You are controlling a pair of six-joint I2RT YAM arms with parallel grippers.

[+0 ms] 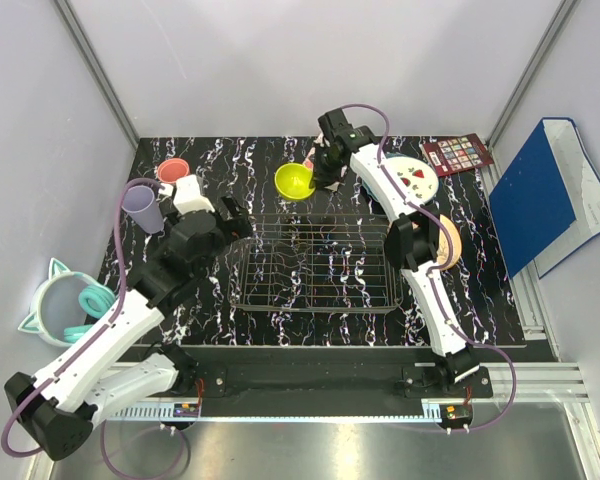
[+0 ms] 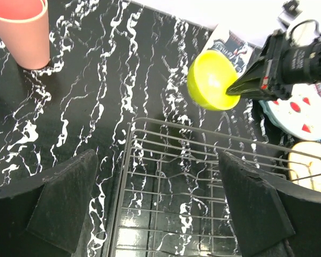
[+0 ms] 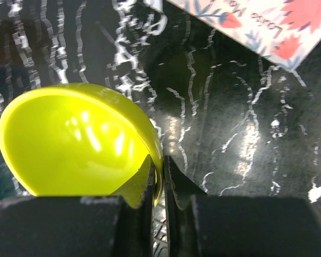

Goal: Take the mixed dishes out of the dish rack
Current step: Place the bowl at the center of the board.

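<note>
Beyond the dish rack (image 1: 315,309), right fingers (image 3: 181,188) pinch the yellow-green bowl (image 3: 75,144).

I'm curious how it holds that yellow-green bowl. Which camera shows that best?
Right wrist view: the right gripper pinches the bowl by its rim, close-up. Left wrist view shows it tilted, farther off. Top view shows it small, beyond the dish rack.

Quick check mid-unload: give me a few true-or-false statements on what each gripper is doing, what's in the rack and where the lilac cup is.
1. The right gripper is shut on the rim of the yellow-green bowl. True.
2. The left gripper grips a dish. False: it is open and empty, above the left end of the dish rack.
3. A plate stands in the dish rack. False: no dish shows in it.
4. The lilac cup stands on the table, left of the dish rack. True.
</note>
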